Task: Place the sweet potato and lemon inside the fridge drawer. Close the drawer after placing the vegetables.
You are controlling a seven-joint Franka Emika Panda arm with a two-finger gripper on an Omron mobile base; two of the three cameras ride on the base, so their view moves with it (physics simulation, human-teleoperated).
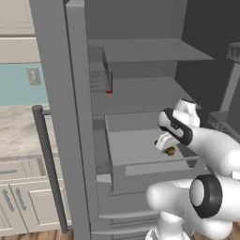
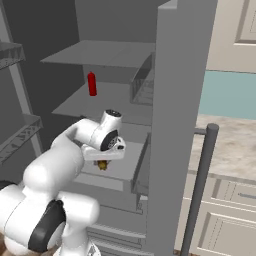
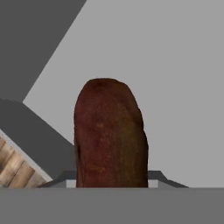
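Claw (image 1: 169, 151) is clamping the sweet potato (image 3: 110, 133), long axis lying across the fingers, and is hanging directly above the open fridge drawer (image 1: 140, 146), so release is looking due.

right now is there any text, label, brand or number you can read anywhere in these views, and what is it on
None: no readable text in any view.
The red bottle on the fridge shelf: plain, no label.
The sweet potato held in the tool over the fridge drawer: bare skin, no sticker.
The wall switch plate and cabinet fronts: blank.
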